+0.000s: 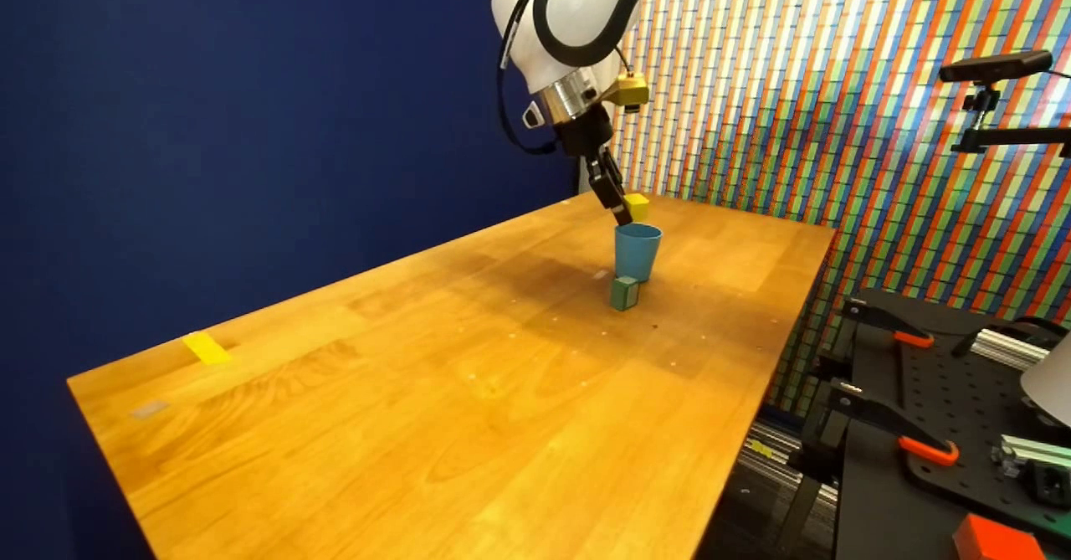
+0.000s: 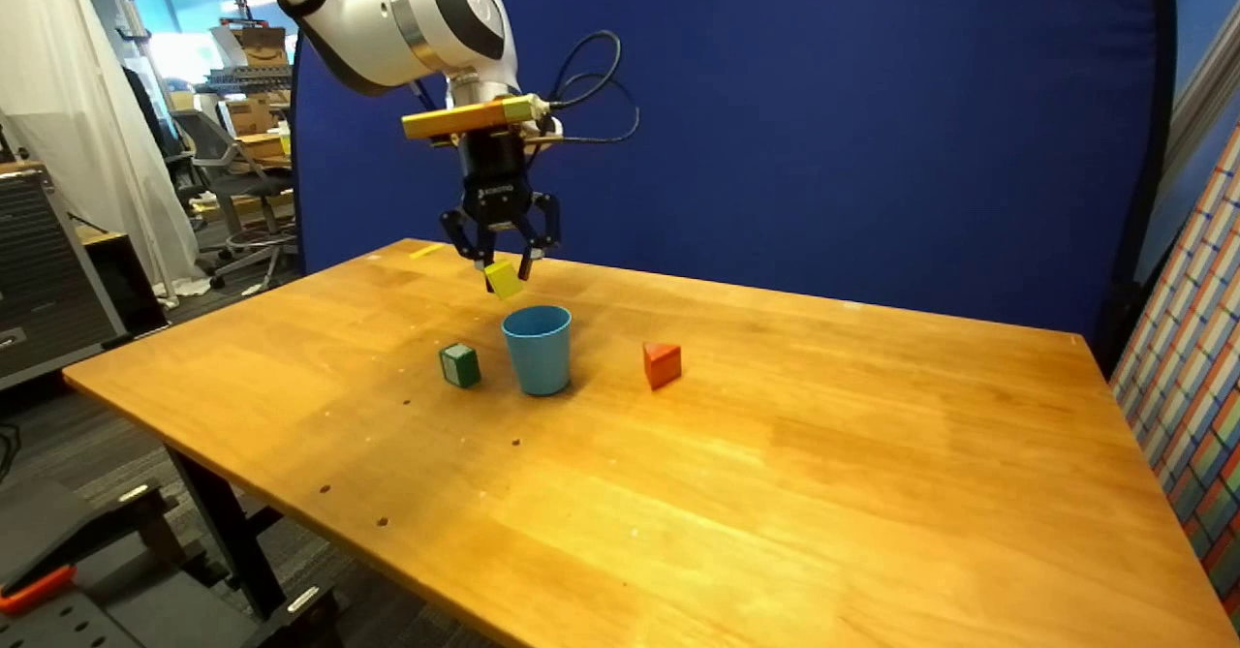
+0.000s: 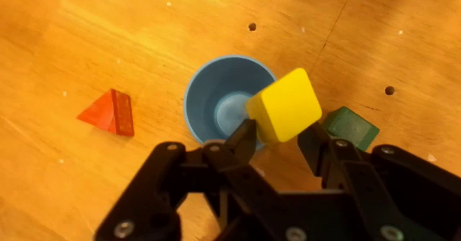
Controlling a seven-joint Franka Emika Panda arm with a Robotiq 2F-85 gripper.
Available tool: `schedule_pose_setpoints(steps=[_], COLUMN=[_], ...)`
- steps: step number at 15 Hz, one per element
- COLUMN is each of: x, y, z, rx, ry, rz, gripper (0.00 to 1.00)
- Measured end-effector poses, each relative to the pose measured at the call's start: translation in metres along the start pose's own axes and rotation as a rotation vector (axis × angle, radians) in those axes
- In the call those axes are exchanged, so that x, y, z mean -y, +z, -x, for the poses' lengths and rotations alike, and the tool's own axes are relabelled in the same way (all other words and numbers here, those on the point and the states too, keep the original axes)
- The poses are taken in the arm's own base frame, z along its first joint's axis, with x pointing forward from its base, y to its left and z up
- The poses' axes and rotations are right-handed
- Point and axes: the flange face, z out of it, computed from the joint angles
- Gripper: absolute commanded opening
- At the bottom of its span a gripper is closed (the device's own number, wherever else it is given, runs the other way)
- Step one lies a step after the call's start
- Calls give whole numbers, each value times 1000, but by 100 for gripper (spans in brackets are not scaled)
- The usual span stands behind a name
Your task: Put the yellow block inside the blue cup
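The yellow block is a small cube held in the air, tilted, between the fingertips of my gripper. The block shows in an exterior view and in the wrist view. The blue cup stands upright on the table below the block, and it shows in an exterior view too. In the wrist view the block overlaps the right part of the cup's rim; the visible cup floor is bare and part is hidden behind the block. My gripper pinches the block near its lower corner.
A dark green block stands beside the cup, also in the wrist view. A red-orange wedge lies on the cup's other side, also in the wrist view. A yellow tape strip is stuck on the wooden table.
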Motion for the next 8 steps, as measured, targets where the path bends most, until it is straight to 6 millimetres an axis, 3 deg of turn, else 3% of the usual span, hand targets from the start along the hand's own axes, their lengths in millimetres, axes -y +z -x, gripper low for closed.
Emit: schedule_pose_setpoints(steps=[1, 2, 4, 8], x=[-7, -14, -25, -35], y=[5, 10, 16, 20], z=[4, 7, 12, 16], rx=[8, 15, 23, 24], ry=[23, 41, 65, 80], rz=[-6, -13, -22, -31], gripper=[15, 62, 70, 99])
